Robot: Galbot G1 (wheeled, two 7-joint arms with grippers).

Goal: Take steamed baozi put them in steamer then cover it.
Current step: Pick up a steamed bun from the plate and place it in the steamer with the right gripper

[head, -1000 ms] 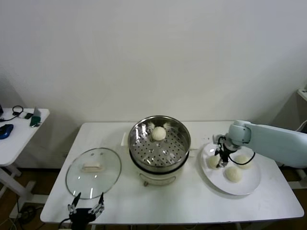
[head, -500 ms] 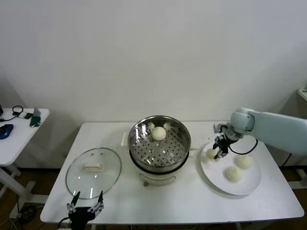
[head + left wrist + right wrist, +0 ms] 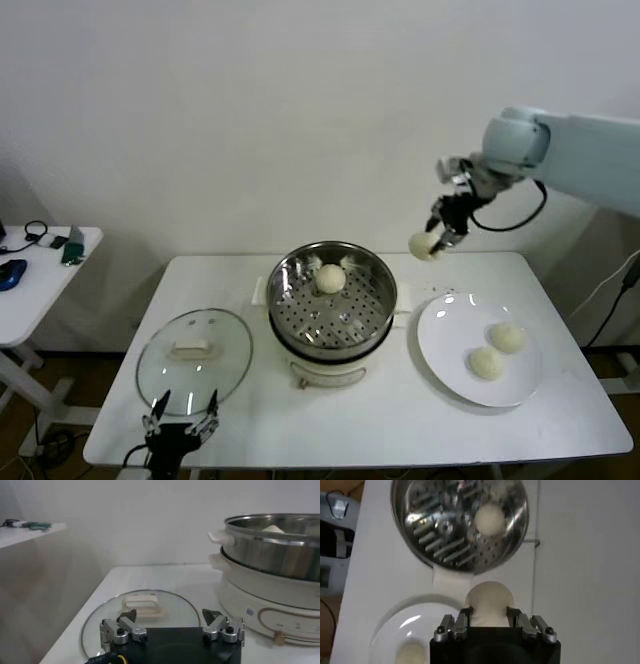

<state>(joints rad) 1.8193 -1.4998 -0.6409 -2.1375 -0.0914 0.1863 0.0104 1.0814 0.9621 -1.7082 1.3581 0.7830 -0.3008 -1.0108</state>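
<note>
My right gripper (image 3: 437, 240) is shut on a cream-white baozi (image 3: 424, 246) and holds it in the air, above the table between the steamer and the plate; it also shows in the right wrist view (image 3: 490, 599). The shiny steel steamer (image 3: 333, 297) on its cream pot base holds one baozi (image 3: 331, 278) at its back. Two baozi (image 3: 507, 338) (image 3: 487, 363) lie on the white plate (image 3: 447, 325). The clear glass cover (image 3: 195, 347) with a cream handle lies flat at the table's left. My left gripper (image 3: 180, 431) is open and empty, low at the front edge by the cover.
A small side table (image 3: 35, 270) with dark items stands at the far left. The white wall runs close behind the table. Bare tabletop lies in front of the steamer and between cover and steamer.
My right gripper lifted one baozi off the plate and rose up and slightly left toward the steamer. The plate now holds two. The left arm has barely moved.
</note>
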